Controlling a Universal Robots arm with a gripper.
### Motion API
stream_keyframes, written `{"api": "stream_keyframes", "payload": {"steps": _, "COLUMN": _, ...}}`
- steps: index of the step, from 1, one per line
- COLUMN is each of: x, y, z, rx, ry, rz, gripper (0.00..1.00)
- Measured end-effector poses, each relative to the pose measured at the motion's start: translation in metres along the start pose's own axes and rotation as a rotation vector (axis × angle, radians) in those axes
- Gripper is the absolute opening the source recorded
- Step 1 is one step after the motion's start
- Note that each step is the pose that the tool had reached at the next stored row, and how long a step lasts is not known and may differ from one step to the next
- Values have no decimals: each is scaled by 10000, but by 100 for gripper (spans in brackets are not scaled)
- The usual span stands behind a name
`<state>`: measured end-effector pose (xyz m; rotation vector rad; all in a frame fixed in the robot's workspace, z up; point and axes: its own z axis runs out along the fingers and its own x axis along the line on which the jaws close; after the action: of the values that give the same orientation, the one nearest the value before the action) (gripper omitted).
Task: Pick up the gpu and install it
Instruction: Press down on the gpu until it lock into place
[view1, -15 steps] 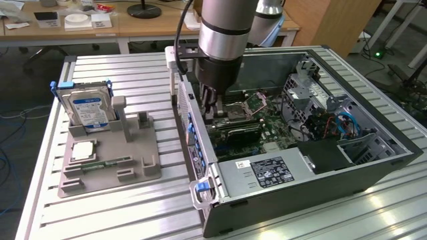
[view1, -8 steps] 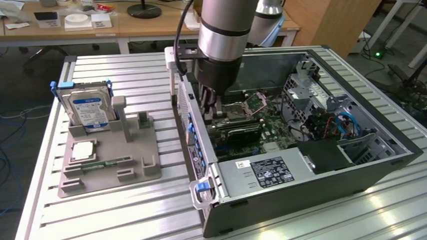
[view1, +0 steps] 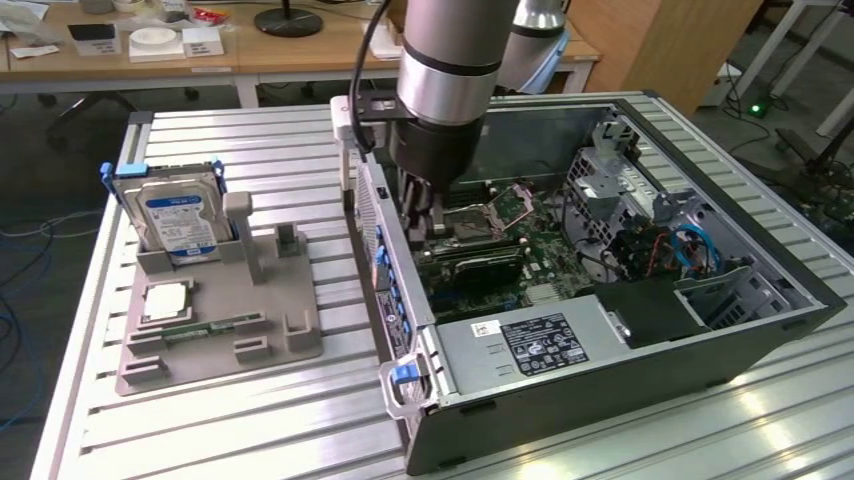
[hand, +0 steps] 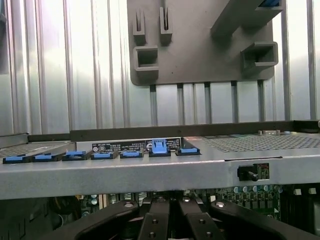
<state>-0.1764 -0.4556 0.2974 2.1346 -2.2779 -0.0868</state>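
**Gripper low inside the open PC case, over the card slots**

The gpu (view1: 483, 262) appears to lie as a dark flat card across the motherboard (view1: 534, 262), just below the CPU socket (view1: 497, 207), though the exterior view leaves its outline hard to make out. The gripper (view1: 422, 228) is down inside the computer case (view1: 747, 345) right beside it, close to the case's rear wall, with its fingers (hand: 159, 220) drawn together; whether they pinch the card's edge cannot be told. In the wrist view a row of blue slot latches (hand: 102, 155) runs along the case's edge just beyond the fingers. The power supply (view1: 534, 345) sits at the near end of the case. To the exterior view's left, on the slatted aluminium table (view1: 240, 420), a grey fixture tray (view1: 280, 335) holds a hard drive (view1: 176, 218) standing upright, a CPU chip (view1: 167, 300) and a memory stick (view1: 214, 327).
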Motion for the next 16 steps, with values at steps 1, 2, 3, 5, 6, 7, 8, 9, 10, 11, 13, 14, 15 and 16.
{"api": "stream_keyframes", "payload": {"steps": 1, "x": -2, "y": -10, "z": 13, "rx": 2, "ry": -2, "rz": 1, "gripper": 11}}
{"api": "stream_keyframes", "payload": {"steps": 2, "x": -4, "y": -23, "z": 22, "rx": 1, "ry": -2, "rz": 1, "gripper": 11}}
{"api": "stream_keyframes", "payload": {"steps": 3, "x": -8, "y": -40, "z": 24, "rx": 1, "ry": -3, "rz": 0, "gripper": 11}}
{"api": "stream_keyframes", "payload": {"steps": 5, "x": -18, "y": -83, "z": 22, "rx": 0, "ry": -3, "rz": -5, "gripper": 11}}
{"api": "stream_keyframes", "payload": {"steps": 6, "x": -22, "y": -104, "z": 21, "rx": 0, "ry": -3, "rz": -8, "gripper": 11}}
{"api": "stream_keyframes", "payload": {"steps": 7, "x": -26, "y": -127, "z": 20, "rx": 0, "ry": -2, "rz": -12, "gripper": 11}}
{"api": "stream_keyframes", "payload": {"steps": 8, "x": -30, "y": -151, "z": 20, "rx": 0, "ry": -2, "rz": -19, "gripper": 11}}
{"api": "stream_keyframes", "payload": {"steps": 9, "x": -34, "y": -174, "z": 20, "rx": 0, "ry": -2, "rz": -28, "gripper": 11}}
{"api": "stream_keyframes", "payload": {"steps": 10, "x": -37, "y": -197, "z": 19, "rx": -1, "ry": 0, "rz": -38, "gripper": 11}}
{"api": "stream_keyframes", "payload": {"steps": 11, "x": -40, "y": -220, "z": 19, "rx": -2, "ry": 1, "rz": -52, "gripper": 11}}
{"api": "stream_keyframes", "payload": {"steps": 13, "x": -44, "y": -260, "z": 20, "rx": -3, "ry": 1, "rz": -92, "gripper": 11}}
{"api": "stream_keyframes", "payload": {"steps": 14, "x": -45, "y": -281, "z": 19, "rx": -4, "ry": 1, "rz": -114, "gripper": 11}}
{"api": "stream_keyframes", "payload": {"steps": 15, "x": -46, "y": -303, "z": 19, "rx": -5, "ry": 0, "rz": -136, "gripper": 11}}
{"api": "stream_keyframes", "payload": {"steps": 16, "x": -48, "y": -328, "z": 18, "rx": -5, "ry": -1, "rz": -158, "gripper": 11}}
